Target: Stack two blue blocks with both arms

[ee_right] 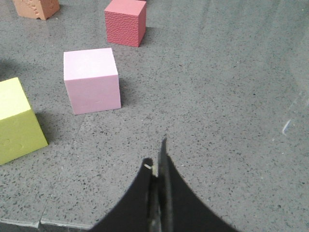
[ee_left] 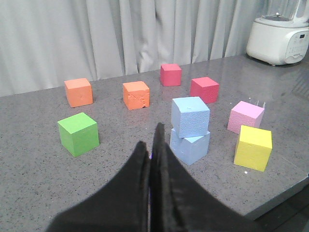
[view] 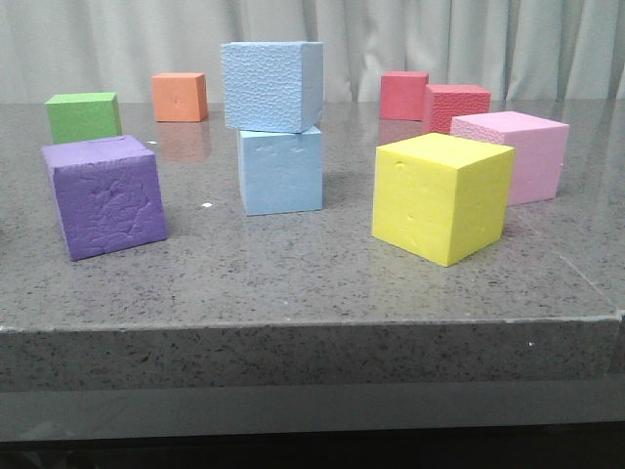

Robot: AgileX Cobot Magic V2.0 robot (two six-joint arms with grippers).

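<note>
The pebbled pale blue block point(view: 270, 85) sits on top of the smoother pale blue block point(view: 281, 170) at the table's middle, turned a little askew. The stack also shows in the left wrist view, with the pebbled block point(ee_left: 190, 116) resting on the smooth one point(ee_left: 190, 145). My left gripper point(ee_left: 150, 145) is shut and empty, drawn back from the stack. My right gripper point(ee_right: 157, 162) is shut and empty over bare table, away from the blocks. Neither gripper shows in the front view.
A purple cube point(view: 104, 195) and green cube point(view: 83, 116) stand left. A yellow cube point(view: 441, 196) and pink cube point(view: 514, 154) stand right. Orange point(view: 180, 97) and red cubes point(view: 453, 106) stand behind. A white appliance point(ee_left: 279, 34) stands far off. The table's front edge point(view: 312, 322) is near.
</note>
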